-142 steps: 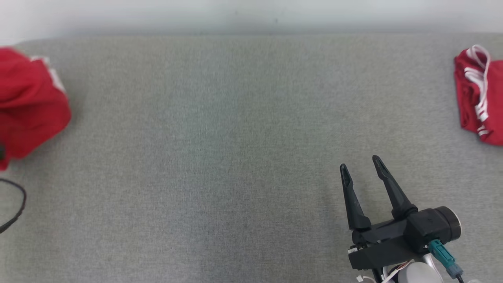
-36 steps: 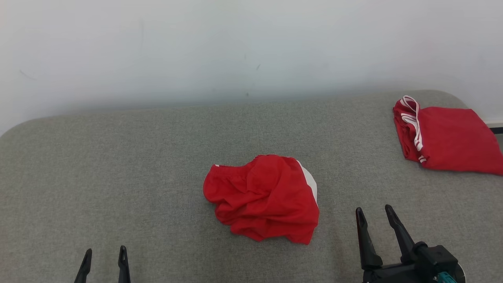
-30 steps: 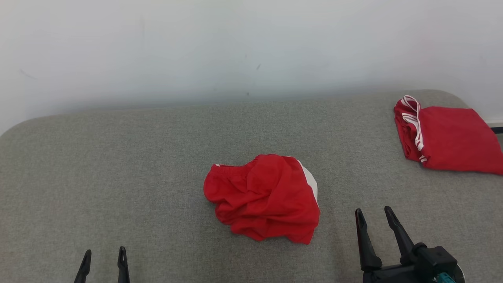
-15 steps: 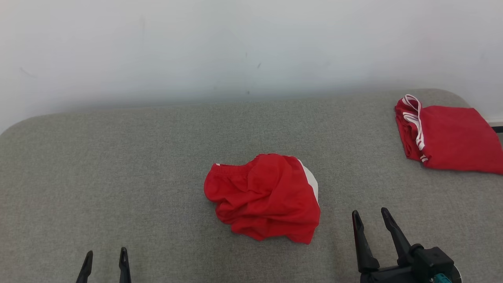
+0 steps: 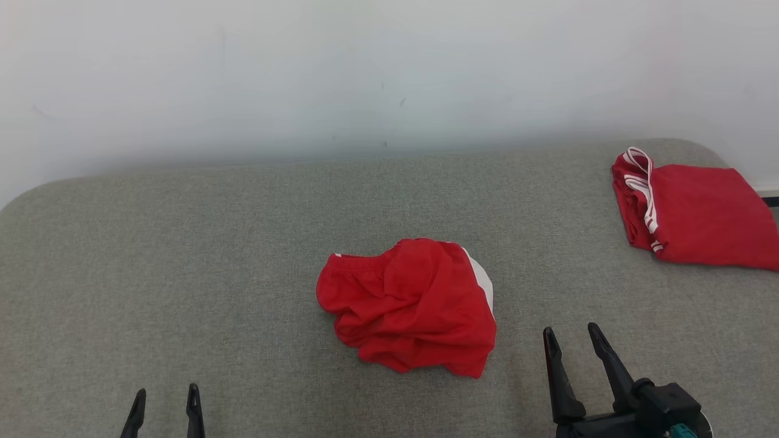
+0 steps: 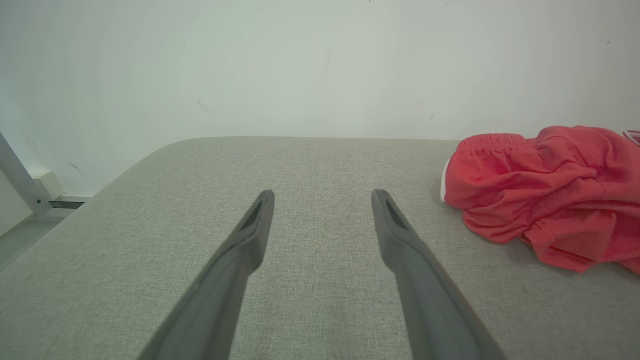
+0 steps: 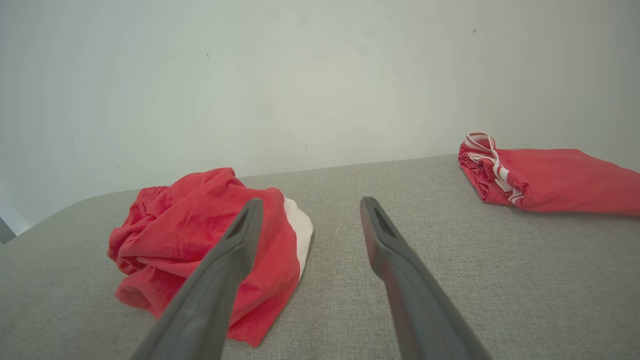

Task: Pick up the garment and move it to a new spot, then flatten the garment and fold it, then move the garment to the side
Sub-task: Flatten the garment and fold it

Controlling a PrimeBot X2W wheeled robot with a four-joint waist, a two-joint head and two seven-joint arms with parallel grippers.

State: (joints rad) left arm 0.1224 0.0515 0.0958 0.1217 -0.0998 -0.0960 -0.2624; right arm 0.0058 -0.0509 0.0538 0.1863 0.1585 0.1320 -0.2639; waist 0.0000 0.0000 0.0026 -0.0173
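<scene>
I have the garment (image 5: 408,304) lying in a crumpled red heap near the middle of the grey table (image 5: 182,243), untouched and well short of flat. Both arms sit low at the near edge. The left end effector (image 5: 165,392) has its two fingers spread wide with nothing between them, and the right end effector (image 5: 570,331) is just as wide and just as empty.

What matters for the pickup is which way the heap lies. From the right end effector it is ahead and to the left, near; in the right wrist view the left finger lines up over the heap's right flank, beside its white panel (image 5: 482,277). From the left end effector it is ahead and off to the right, well apart, with bare table straight in front of the fingers. So I judge the right arm the nearer one for the first grasp.

The heap's long axis runs slantwise, from the gathered waistband (image 5: 359,260) at far left toward the bunched hem at near right. I reckon that near-right corner is the closest edge to pinch.

A second, folded red garment (image 5: 694,213) sits at the far right, well clear.
</scene>
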